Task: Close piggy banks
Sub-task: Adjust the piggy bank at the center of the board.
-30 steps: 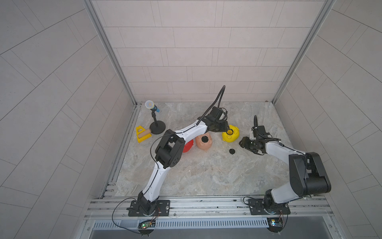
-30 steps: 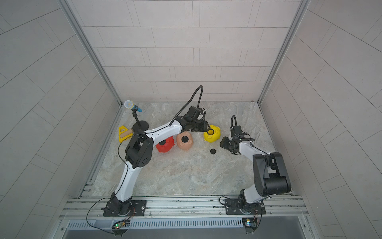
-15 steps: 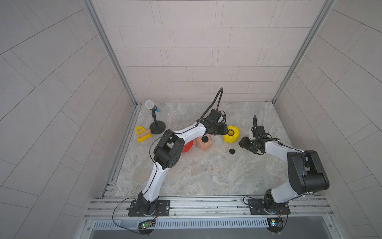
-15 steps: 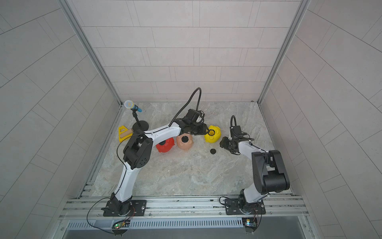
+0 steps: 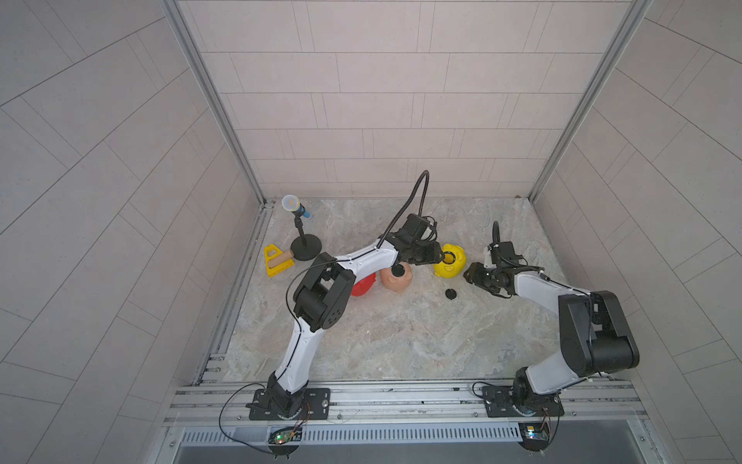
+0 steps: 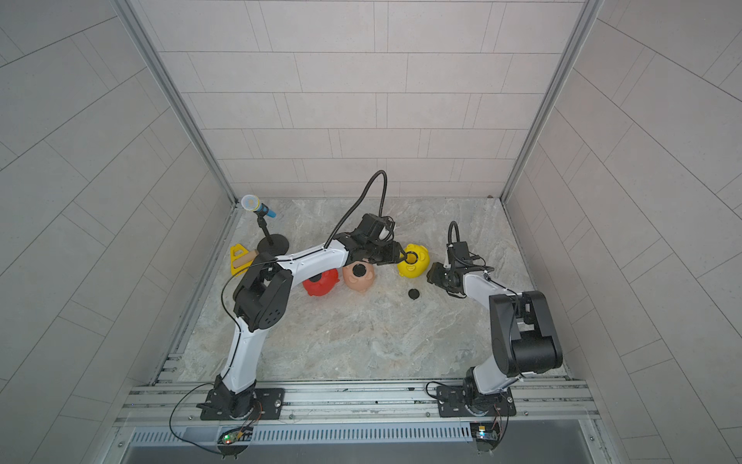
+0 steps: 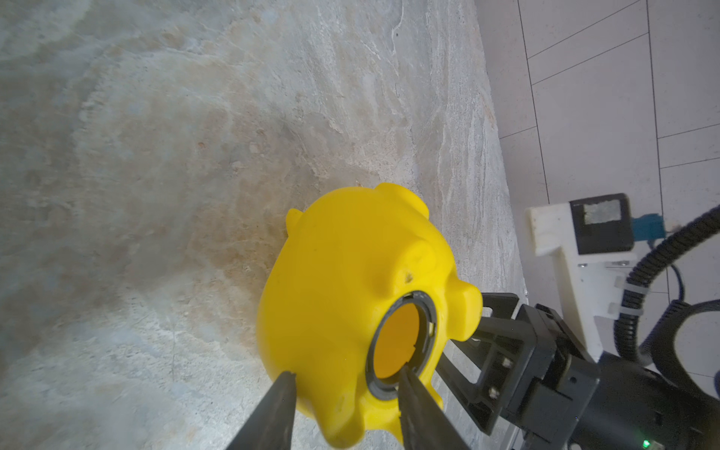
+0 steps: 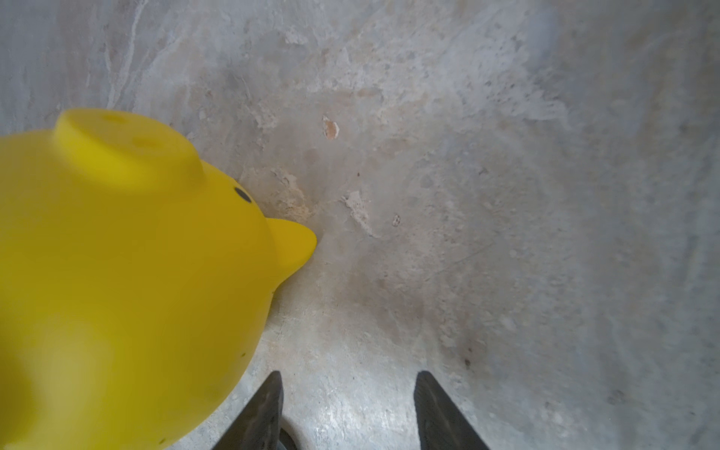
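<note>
The yellow piggy bank (image 7: 343, 272) lies tipped over on the stone table, its black-ringed belly hole (image 7: 401, 339) uncovered. My left gripper (image 7: 346, 378) is shut on it, one finger on the outer body and the other at the hole's rim; both top views show this grip (image 5: 439, 255) (image 6: 403, 257). My right gripper (image 8: 348, 376) stands open and empty just right of the yellow pig (image 5: 451, 263). A loose black cap (image 5: 450, 294) lies on the table in front. The peach pig (image 5: 395, 279) has a black cap in its belly. The red pig (image 5: 361, 286) is half hidden under my left arm.
A toy microphone on a round stand (image 5: 299, 225) and a yellow triangular toy (image 5: 277, 261) sit at the back left. Tiled walls close in the table on three sides. Both arm bases stand on the metal rail at the front edge.
My left wrist has shifted slightly at the yellow pig, which has shifted slightly with it. The right arm has moved slightly.
</note>
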